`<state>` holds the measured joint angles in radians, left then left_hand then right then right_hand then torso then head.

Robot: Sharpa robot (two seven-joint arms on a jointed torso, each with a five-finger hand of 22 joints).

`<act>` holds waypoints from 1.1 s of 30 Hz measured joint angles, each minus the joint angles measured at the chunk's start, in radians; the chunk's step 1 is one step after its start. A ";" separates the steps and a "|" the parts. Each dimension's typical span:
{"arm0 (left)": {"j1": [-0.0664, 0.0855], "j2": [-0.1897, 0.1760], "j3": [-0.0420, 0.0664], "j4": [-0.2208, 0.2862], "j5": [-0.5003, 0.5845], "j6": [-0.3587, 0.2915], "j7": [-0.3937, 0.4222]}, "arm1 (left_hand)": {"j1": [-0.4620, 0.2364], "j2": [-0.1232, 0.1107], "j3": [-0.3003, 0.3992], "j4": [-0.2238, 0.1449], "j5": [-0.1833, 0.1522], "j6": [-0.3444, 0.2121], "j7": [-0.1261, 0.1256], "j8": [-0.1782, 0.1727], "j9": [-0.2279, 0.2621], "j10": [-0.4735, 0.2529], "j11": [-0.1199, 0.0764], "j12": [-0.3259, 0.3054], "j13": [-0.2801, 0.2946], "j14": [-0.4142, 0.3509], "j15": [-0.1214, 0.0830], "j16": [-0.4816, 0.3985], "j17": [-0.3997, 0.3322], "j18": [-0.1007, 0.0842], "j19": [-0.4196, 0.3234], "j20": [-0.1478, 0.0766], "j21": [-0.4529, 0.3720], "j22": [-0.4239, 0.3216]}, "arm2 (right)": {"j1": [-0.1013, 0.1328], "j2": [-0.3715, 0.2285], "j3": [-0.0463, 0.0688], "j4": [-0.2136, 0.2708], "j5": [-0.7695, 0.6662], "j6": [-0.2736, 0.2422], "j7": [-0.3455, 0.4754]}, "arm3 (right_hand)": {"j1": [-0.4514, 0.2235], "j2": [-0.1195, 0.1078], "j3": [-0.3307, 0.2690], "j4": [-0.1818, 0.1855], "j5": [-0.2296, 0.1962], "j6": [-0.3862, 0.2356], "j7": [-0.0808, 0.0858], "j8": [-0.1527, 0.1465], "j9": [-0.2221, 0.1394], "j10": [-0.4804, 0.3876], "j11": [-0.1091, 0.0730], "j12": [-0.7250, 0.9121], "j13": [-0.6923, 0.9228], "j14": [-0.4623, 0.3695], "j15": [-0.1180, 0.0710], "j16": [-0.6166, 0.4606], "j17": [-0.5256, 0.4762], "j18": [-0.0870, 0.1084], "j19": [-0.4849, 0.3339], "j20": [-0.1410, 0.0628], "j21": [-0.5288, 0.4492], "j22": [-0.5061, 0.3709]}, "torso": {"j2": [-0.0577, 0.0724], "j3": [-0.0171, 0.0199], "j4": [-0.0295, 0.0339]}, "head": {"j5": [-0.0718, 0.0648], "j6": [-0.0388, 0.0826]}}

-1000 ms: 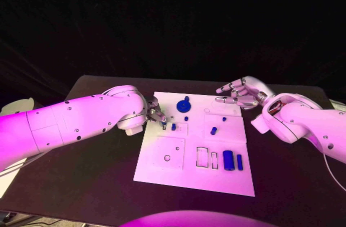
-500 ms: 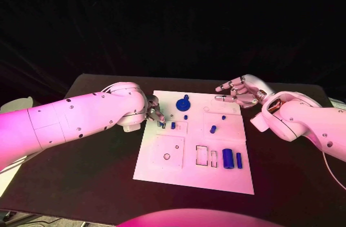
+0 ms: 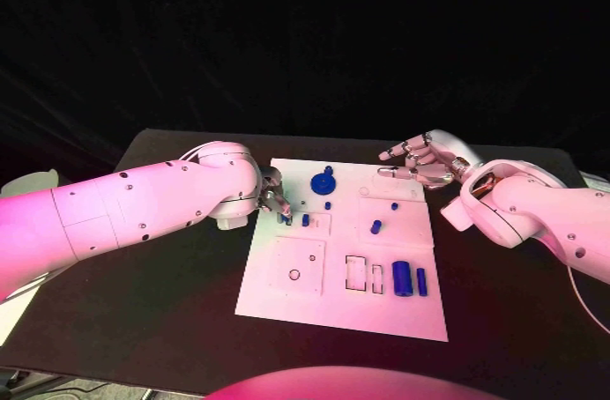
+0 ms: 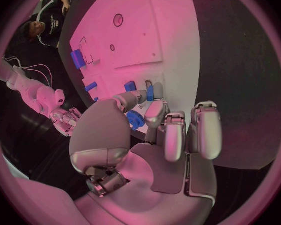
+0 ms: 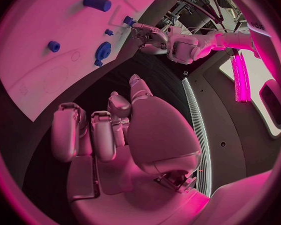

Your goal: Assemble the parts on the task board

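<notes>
The white task board lies mid-table. My left hand is at the board's left edge, with its thumb and a finger closed round a small blue part low on the board. A second small blue part stands just beside it. My right hand hovers over the board's far right corner, fingers loosely curved and holding nothing. A round blue gear-like part sits at the far middle of the board.
Other blue parts on the board: a short peg, a slanted piece, a thick cylinder and a thin bar beside empty slots. Black table surrounds the board.
My left hand's fingers have drawn slightly toward the board's left edge, and the small blue part between them has moved with them. The right hand has barely moved.
</notes>
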<state>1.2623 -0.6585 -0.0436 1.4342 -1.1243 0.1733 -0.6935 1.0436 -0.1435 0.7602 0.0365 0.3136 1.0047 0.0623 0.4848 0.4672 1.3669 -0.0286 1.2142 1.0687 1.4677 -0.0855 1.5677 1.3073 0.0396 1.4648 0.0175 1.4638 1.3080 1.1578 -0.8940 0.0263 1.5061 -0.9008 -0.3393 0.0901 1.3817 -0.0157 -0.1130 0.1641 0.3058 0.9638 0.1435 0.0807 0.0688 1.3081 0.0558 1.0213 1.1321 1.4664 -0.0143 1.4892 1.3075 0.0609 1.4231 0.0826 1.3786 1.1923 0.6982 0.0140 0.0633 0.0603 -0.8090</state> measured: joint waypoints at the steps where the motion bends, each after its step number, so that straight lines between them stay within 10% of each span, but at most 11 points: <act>1: 0.000 0.000 0.000 0.000 -0.001 0.000 0.000 | 0.000 0.000 0.000 0.000 0.000 0.002 -0.002 -0.001 -0.001 0.000 0.000 0.000 0.000 0.000 0.000 0.000 0.000 0.000 0.000 0.000 0.000 0.000 | 0.000 0.000 0.000 0.000 0.000 0.000 0.000 | 0.000 0.000 0.000 0.000 0.000 0.000 0.000 0.000 0.000 0.000 0.000 0.000 0.000 0.000 0.000 0.000 0.000 0.000 0.000 0.000 0.000 0.000 | 0.000 0.0000 0.0000 | 0.000 0.000; 33: 0.000 0.013 0.000 -0.007 0.004 0.008 -0.001 | -0.008 0.008 -0.007 -0.007 -0.002 0.014 -0.004 0.000 -0.008 0.011 0.000 0.014 0.023 0.000 0.000 0.000 0.001 -0.009 0.000 0.000 0.015 0.000 | 0.000 -0.001 0.000 0.001 0.000 0.000 0.000 | 0.000 0.000 0.000 0.000 0.004 0.000 0.000 0.000 0.000 0.000 0.000 0.000 -0.001 0.000 0.000 0.000 0.000 0.000 0.000 0.000 0.000 0.000 | 0.000 0.0010 -0.0011 | 0.000 0.002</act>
<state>1.2623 -0.6453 -0.0440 1.4273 -1.1199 0.1817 -0.6949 1.0355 -0.1354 0.7534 0.0297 0.3118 1.0188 0.0586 0.4849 0.4592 1.3782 -0.0289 1.2281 1.0921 1.4678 -0.0854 1.5677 1.3080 0.0301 1.4648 0.0175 1.4783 1.3077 1.1580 -0.8948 0.0263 1.5069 -0.9008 -0.3393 0.0903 1.3817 -0.0157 -0.1129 0.1641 0.3099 0.9638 0.1435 0.0807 0.0688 1.3081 0.0558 1.0213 1.1309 1.4664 -0.0143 1.4892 1.3073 0.0610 1.4231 0.0826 1.3786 1.1923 0.6986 0.0150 0.0622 0.0602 -0.8070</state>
